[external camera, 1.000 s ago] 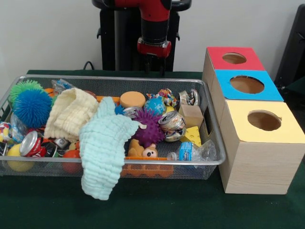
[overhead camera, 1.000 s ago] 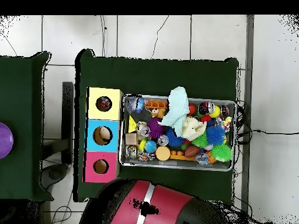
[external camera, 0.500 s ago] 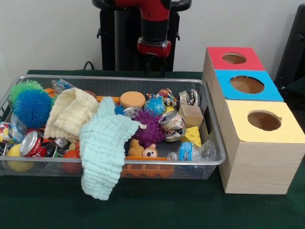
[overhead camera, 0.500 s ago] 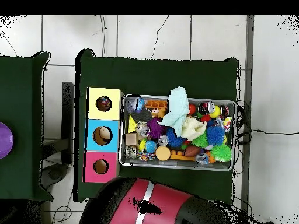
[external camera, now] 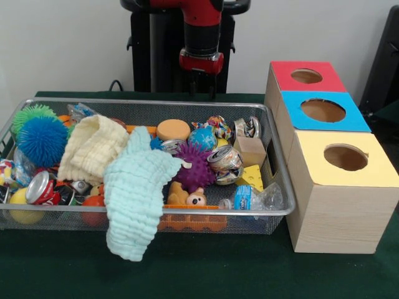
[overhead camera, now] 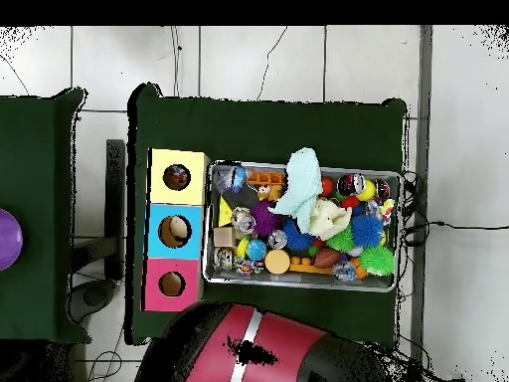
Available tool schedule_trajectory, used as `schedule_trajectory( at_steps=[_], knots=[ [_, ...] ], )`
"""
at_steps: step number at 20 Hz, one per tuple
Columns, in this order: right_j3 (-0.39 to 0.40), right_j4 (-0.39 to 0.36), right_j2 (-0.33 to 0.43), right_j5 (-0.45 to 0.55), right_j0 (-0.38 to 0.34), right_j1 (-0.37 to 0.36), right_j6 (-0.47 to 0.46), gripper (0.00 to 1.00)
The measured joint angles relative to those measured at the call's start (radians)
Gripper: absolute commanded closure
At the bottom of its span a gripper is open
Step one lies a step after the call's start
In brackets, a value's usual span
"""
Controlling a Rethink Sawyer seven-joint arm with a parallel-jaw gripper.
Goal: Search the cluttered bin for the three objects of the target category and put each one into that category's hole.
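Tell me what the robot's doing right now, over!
End effector low behind the wire bin, holding nothing; open. Bin full of toys and cans. Mint cloth draped over front rim, covering items.

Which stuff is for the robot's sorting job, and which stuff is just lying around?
For the job:
wire bin full of jumbled things
red box, blue box and yellow box, each with a hole on top
tool, low behind the bin

Just lying about:
purple thing on the side table
black cable
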Motion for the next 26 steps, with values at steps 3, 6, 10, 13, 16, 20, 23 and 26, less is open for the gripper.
schedule_trajectory(
  at_steps=[3,6,10,13,16,20,23,26],
  knots=[
    [0.0,0.0,0.001,0.001,0.0,-0.015,0.0,0.0],
    [0.0,0.0,0.001,0.001,0.0,-0.032,0.0,0.0],
    [0.0,0.011,0.001,0.007,0.001,-0.05,0.0,0.0],
    [0.0,0.026,0.001,0.023,0.007,-0.071,0.0,0.0],
    [0.003,0.047,0.001,0.058,0.019,-0.109,0.0,0.0],
    [0.012,0.08,0.001,0.12,0.039,-0.168,0.0,0.0],
    [0.013,0.091,0.001,0.149,0.047,-0.199,0.0,0.0],
    [0.013,0.093,0.001,0.158,0.047,-0.218,0.0,0.0]
  ],
)
